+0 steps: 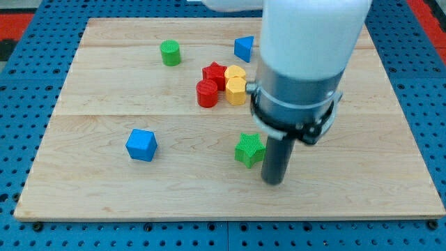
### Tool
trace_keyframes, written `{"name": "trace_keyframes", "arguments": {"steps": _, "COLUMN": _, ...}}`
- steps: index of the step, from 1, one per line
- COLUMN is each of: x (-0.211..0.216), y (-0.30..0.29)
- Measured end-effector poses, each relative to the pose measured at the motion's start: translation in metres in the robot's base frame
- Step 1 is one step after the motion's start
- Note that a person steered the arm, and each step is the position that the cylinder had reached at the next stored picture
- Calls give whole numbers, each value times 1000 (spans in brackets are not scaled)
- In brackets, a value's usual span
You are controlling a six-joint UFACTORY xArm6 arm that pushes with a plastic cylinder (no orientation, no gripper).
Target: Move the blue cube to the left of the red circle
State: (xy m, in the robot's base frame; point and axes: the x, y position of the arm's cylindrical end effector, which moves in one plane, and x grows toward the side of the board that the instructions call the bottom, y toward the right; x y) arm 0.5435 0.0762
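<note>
Claw: there is no claw on this arm, so nothing is released, clenched or grasping; the arm ends in a straight dark rod.
My tip: my tip (274, 181) stands on the light wooden desk (83, 188), just beside the green star-shaped block (249, 148), at about 4 o'clock from that block.
Blue cube: the small blue cube (141, 145) lies alone on the view's left half of the desk, apart from all other blocks.
Direction from my tip: the blue cube lies at about 9 to 10 o'clock from my tip, well apart, and the green star is nearly on this line.
Red circle: the round red cylinder block (207, 93) stands at about 1 to 2 o'clock from the blue cube, touching the red star-shaped block (215, 72) and close to the yellow blocks (235, 85).
Key relation: the goal place, at 9 o'clock of the red circle, is at about 1 o'clock from the cube.
Judgement: I think my tip must first go around to about 7 o'clock of the cube, then push.
Other blocks: the green cylinder (170, 53) and the blue triangular block (243, 49) are away from this way.
</note>
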Motion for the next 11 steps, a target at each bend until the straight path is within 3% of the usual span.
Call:
{"name": "trace_keyframes", "arguments": {"steps": 1, "x": -45, "y": 22}}
{"name": "trace_keyframes", "arguments": {"steps": 2, "x": 20, "y": -54}}
{"name": "trace_keyframes", "arguments": {"steps": 5, "x": 15, "y": -182}}
{"name": "trace_keyframes", "arguments": {"steps": 6, "x": -12, "y": -221}}
{"name": "trace_keyframes", "arguments": {"steps": 7, "x": -82, "y": -216}}
{"name": "trace_keyframes", "arguments": {"steps": 8, "x": -107, "y": -184}}
{"name": "trace_keyframes", "arguments": {"steps": 9, "x": -103, "y": -115}}
{"name": "trace_keyframes", "arguments": {"steps": 10, "x": -104, "y": -97}}
{"name": "trace_keyframes", "arguments": {"steps": 11, "x": -106, "y": -164}}
